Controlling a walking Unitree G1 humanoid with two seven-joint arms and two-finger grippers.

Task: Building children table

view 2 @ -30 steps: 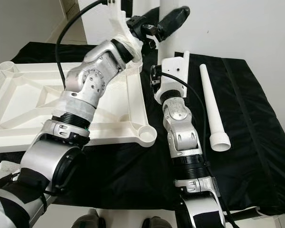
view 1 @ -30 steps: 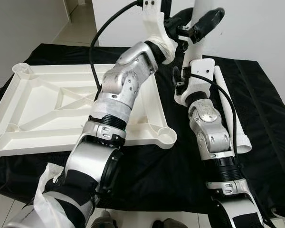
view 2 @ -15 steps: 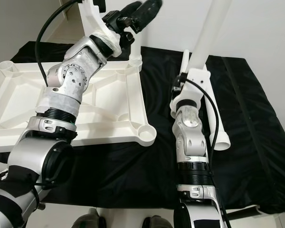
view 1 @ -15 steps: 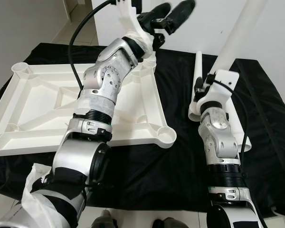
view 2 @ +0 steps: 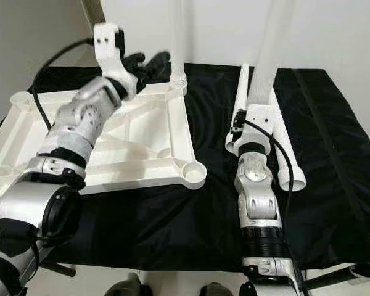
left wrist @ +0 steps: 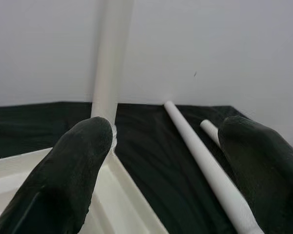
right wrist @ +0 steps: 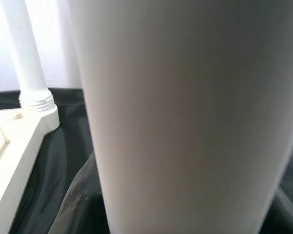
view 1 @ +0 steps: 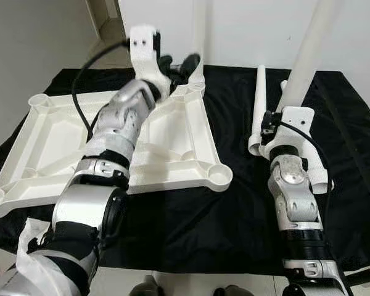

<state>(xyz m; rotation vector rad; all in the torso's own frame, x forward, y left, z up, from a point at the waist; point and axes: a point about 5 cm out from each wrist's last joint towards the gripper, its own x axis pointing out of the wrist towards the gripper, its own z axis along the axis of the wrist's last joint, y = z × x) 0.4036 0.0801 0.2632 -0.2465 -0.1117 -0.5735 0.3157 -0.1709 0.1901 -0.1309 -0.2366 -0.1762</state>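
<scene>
White tabletop (view 1: 172, 132) lies upside down on the left half of a black-draped desk (view 1: 191, 222), its near corner socket (view 1: 219, 176) unfilled, bare cloth open in front. At right, the right gripper (view 1: 274, 118) is clamped round a leg (view 1: 309, 46) held upright, its top cut off by the frame. Two legs (view 2: 239, 108) lie behind the right arm, partly hidden. Farther back, the left gripper (view 1: 180, 66) hangs spread open beside a leg (view 2: 178, 37) standing in the far corner socket

No text, label, brand or number can be read anywhere — the white plastic parts, the black cloth and the arms all appear unmarked.
</scene>
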